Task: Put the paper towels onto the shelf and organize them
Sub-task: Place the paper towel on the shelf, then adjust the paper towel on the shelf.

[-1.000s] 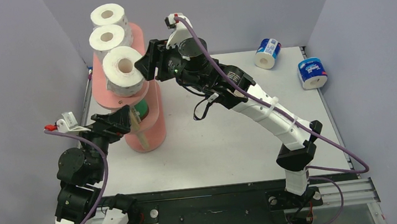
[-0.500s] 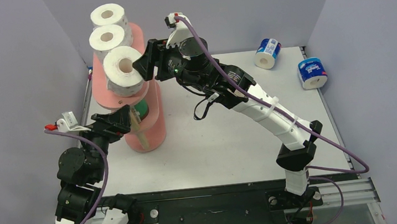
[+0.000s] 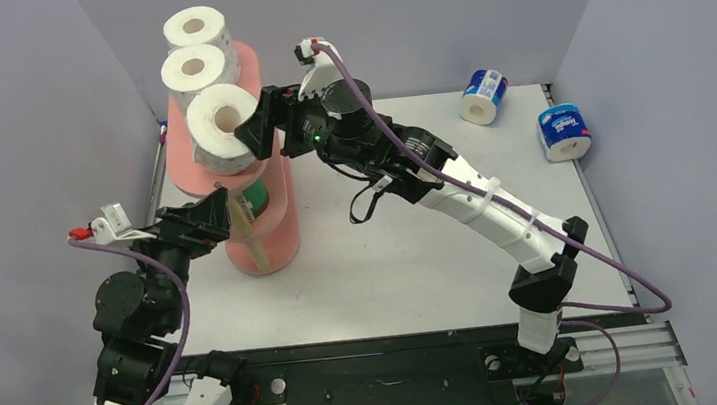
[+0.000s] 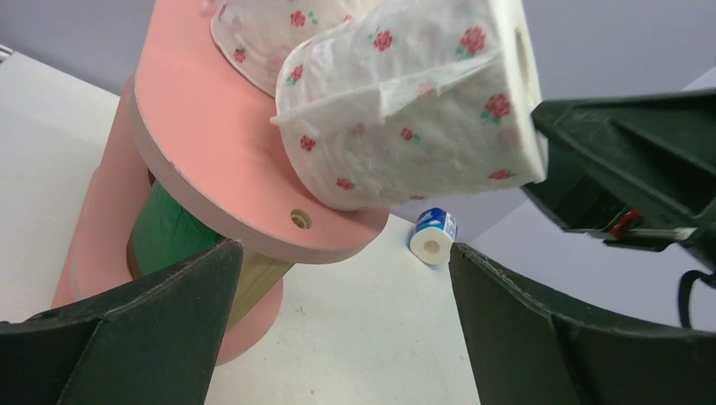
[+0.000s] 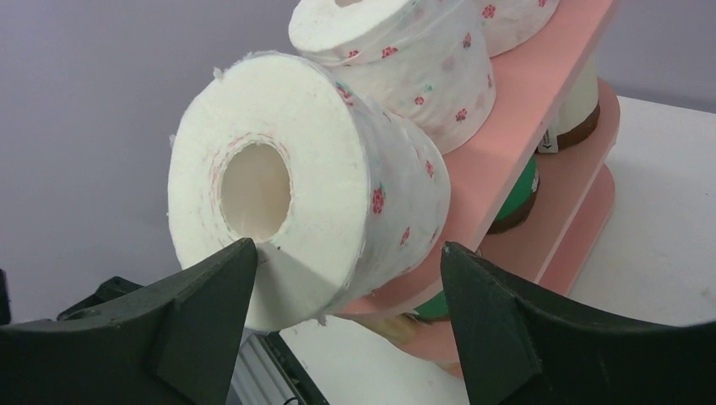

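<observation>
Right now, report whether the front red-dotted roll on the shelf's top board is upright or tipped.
Tipped. The red-dotted roll leans past the end of the top board, core hole angled sideways.

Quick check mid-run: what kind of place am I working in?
Probably a lab test cell, not a home: plain grey partition walls box in a white table, with a metal mounting rail along its near edge and loose purple cables.

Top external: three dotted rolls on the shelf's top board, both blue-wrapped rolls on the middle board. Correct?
Not quite. The blue-wrapped rolls lie on the table, far right, off the shelf. Top external shows it. The three dotted rolls are on the top board.
</observation>
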